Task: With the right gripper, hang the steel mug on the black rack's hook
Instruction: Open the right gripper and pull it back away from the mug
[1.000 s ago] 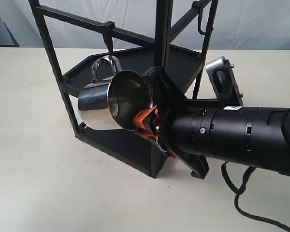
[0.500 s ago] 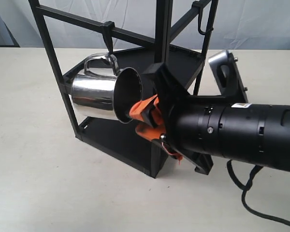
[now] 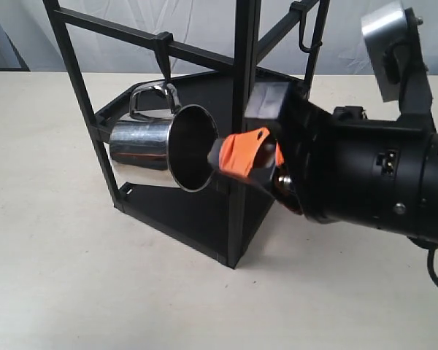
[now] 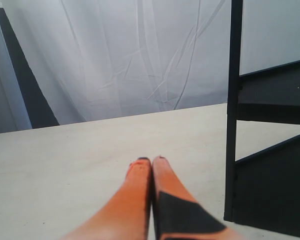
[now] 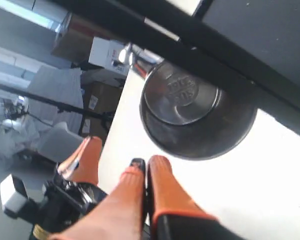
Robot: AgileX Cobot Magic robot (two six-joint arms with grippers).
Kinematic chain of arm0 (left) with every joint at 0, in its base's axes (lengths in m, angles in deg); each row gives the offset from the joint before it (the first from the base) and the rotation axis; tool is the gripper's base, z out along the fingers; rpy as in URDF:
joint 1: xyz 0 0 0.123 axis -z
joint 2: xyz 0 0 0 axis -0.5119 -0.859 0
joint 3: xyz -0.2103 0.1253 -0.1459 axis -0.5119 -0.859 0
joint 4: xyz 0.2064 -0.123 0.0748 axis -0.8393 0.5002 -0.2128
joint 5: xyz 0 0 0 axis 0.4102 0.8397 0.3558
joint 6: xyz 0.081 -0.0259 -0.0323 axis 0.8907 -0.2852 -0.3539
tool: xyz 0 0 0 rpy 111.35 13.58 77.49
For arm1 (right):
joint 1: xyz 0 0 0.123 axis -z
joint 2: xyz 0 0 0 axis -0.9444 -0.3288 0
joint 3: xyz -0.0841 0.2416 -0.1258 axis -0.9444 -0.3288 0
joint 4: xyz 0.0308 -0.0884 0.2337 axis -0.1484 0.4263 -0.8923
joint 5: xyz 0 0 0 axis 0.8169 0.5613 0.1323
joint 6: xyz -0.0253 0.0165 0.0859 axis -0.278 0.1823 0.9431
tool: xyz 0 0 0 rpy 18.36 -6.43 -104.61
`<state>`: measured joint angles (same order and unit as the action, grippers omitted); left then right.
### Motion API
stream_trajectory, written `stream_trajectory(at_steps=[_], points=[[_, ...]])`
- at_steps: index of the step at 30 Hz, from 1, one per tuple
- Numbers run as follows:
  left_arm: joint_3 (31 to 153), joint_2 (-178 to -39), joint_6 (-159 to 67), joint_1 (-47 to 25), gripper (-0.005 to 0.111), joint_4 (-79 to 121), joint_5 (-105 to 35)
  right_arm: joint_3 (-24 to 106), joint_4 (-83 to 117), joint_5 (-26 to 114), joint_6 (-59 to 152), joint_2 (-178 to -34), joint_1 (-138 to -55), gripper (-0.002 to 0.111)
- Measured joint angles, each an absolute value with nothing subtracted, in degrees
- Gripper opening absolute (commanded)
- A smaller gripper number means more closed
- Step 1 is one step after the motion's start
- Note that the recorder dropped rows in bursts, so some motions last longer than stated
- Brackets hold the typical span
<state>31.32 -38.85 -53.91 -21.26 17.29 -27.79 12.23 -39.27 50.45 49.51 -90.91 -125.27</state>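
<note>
The steel mug [image 3: 142,146] hangs by its looped handle from the hook [image 3: 164,62] on the black rack's [image 3: 244,73] top rail, lying sideways with its mouth toward my right gripper [image 3: 230,153]. The right gripper's orange fingers are shut on nothing, just off the mug's rim. In the right wrist view the gripper [image 5: 147,161] sits a short gap from the mug's open mouth [image 5: 190,110], under a rack shelf [image 5: 240,30]. My left gripper [image 4: 151,159] is shut and empty over the table beside a rack post [image 4: 234,100].
A second black hook [image 3: 306,36] hangs from the rack's right rail. The beige table [image 3: 73,277] spreads around the rack. The right arm's thick black wrist [image 3: 379,175] fills the right side. The left arm's orange finger [image 5: 85,160] shows in the right wrist view.
The right gripper let go of the mug's rim, drew back to the right and rolled. The mug stayed hanging on the hook, level.
</note>
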Motion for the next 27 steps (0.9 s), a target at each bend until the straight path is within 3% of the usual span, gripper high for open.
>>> stream_trajectory(at_steps=[11, 20, 27], points=[[31.3, -38.9, -53.9, -21.3, 0.002, 17.3, -27.8, 12.2, -31.5, 56.6, 47.6, -89.9, -125.3, 0.0], [31.3, -38.9, -53.9, -21.3, 0.002, 17.3, -27.8, 11.1, -3.1, 51.9, 42.1, -84.1, -124.8, 0.0], [31.3, -38.9, -53.9, -21.3, 0.002, 17.3, -27.8, 2.7, -2.6, 49.4, 41.7, -74.1, -111.5, 0.0]])
